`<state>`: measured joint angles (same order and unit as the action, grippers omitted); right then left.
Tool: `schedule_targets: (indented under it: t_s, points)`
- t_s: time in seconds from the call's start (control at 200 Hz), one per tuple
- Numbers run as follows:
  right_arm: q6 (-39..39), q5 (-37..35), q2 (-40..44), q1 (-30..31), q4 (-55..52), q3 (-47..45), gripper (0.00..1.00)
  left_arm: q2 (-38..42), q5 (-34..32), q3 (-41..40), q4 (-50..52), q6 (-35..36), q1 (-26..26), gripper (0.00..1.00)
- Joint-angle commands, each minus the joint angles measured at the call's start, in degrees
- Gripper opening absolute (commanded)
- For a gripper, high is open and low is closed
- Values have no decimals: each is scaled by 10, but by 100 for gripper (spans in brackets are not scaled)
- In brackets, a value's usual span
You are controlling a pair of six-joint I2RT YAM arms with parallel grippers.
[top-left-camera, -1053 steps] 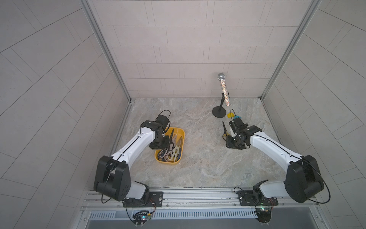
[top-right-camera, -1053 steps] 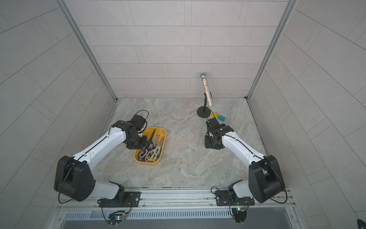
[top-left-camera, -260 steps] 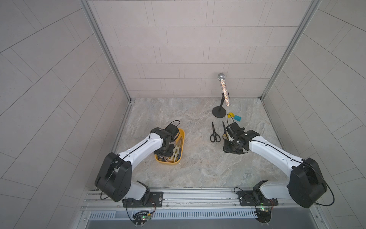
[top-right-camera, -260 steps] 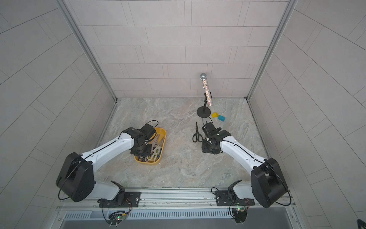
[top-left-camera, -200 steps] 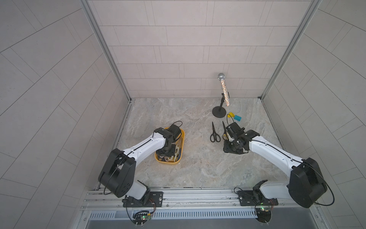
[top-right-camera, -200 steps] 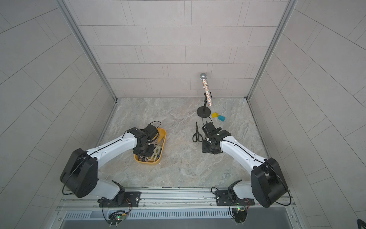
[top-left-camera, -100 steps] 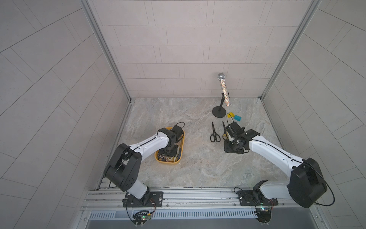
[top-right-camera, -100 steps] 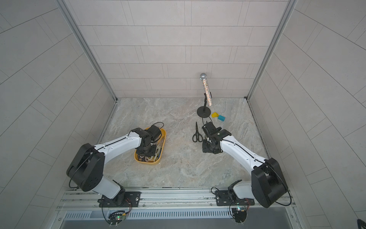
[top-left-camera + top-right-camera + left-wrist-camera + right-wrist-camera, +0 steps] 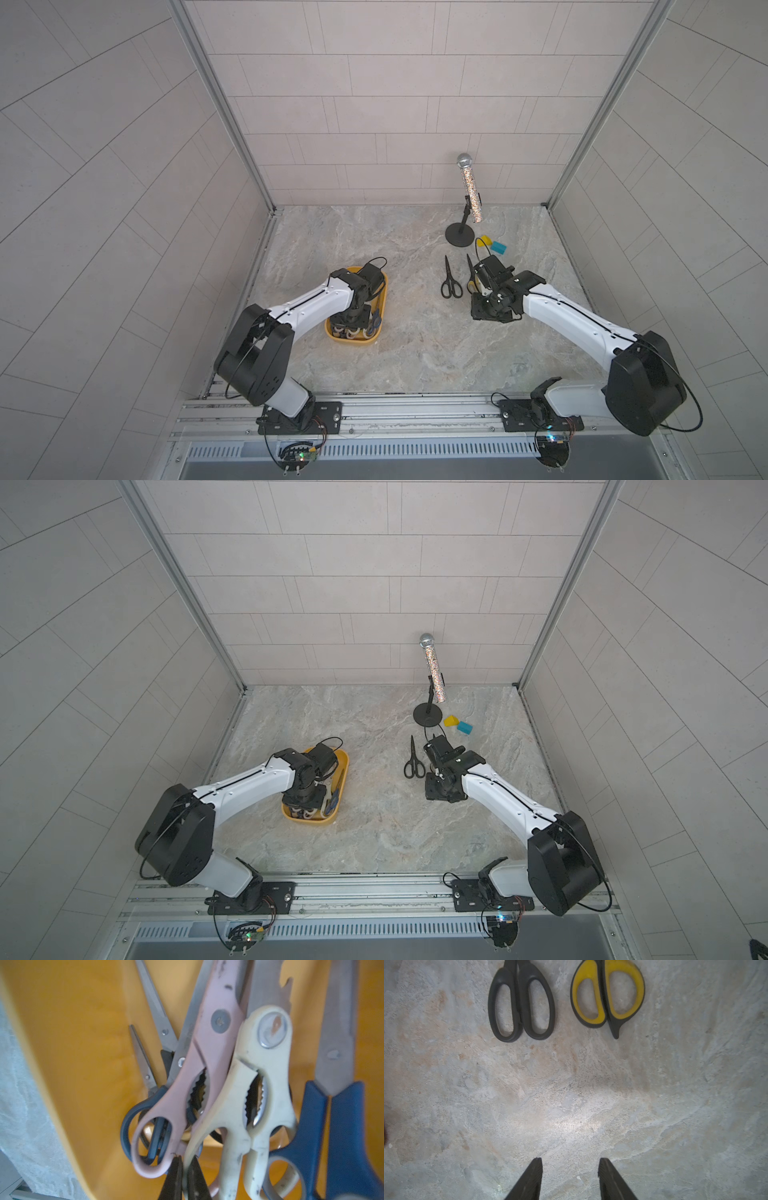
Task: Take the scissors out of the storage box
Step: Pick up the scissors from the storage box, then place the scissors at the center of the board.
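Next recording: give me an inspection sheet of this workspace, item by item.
Surface: marbled tabletop, no spills seen.
Job's things: yellow storage box holds pink shears, cream shears, blue-handled scissors and darker pairs beneath; black-handled scissors and yellow-and-black scissors lie side by side on the tabletop.
Clutter: microphone on stand, yellow block, blue block at the back.
Grippers: left gripper shut among handles in the box, grip unclear; right gripper open, empty, above bare tabletop.
Cables: black cable loop at each wrist, no snag seen.
Surroundings: grey tiled walls, metal rail in front.
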<state>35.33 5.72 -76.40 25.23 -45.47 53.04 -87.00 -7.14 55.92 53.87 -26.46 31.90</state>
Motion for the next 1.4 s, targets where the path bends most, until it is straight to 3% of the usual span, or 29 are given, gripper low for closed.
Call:
schedule_targets:
  t_s: [0.0,0.28,0.555,0.785,0.941,1.191,1.396]
  points:
    - [-4,-11,10,2,-15,6,48,41,-41,18,48,-1,-7,0]
    - [-4,-11,13,2,-13,5,48,97,-41,45,62,-19,-23,0]
    - [-4,-15,19,2,-14,6,48,68,-122,76,106,-12,-27,0]
    - [-8,-19,23,2,-15,6,48,57,-149,84,123,-7,-34,0]
    - [-8,-19,20,2,-15,5,48,67,-86,105,107,-8,-34,0]
    - [-9,2,17,-14,-7,-10,49,52,63,143,44,-82,-17,0]
    - [-23,13,23,-34,-12,-15,49,2,106,162,-57,-148,16,0]
